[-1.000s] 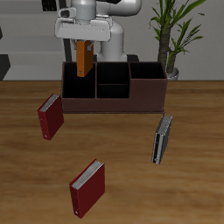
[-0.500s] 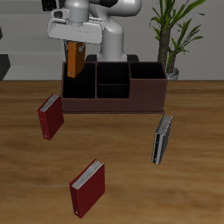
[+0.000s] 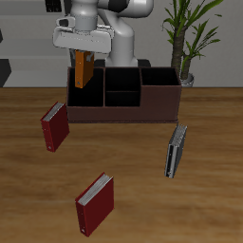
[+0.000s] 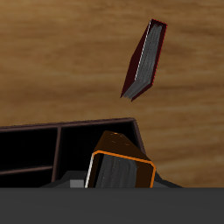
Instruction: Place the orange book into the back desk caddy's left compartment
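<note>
Nearest the front edge of the worktop (image 3: 142, 223) stands a dark red book (image 3: 95, 203), on its edge and a little turned. Farther back, a second dark red book (image 3: 54, 127) stands tilted, and on the other side a grey-black book (image 3: 176, 151) stands on its edge; both are just before the caddy and well apart from each other.

Behind them is the back desk caddy (image 3: 123, 112), a long low maroon box with black cells. Its left compartment (image 3: 85, 92) is the end section under the arm.

Above that end section hangs the orange book (image 3: 83, 68), upright, and the tool (image 3: 84, 46) is clenched on its upper part. The lower edge of the book seems to be at about the level of the caddy rim, but I cannot tell if it is already inside. In the wrist view the orange book (image 4: 122, 163) shows its pale page edges beside the caddy wall.

I judge the book stiff and rather light, with smooth covers that may slip. The grip across the two covers near the top is good, because the book then hangs straight and can go down between the walls.
</note>
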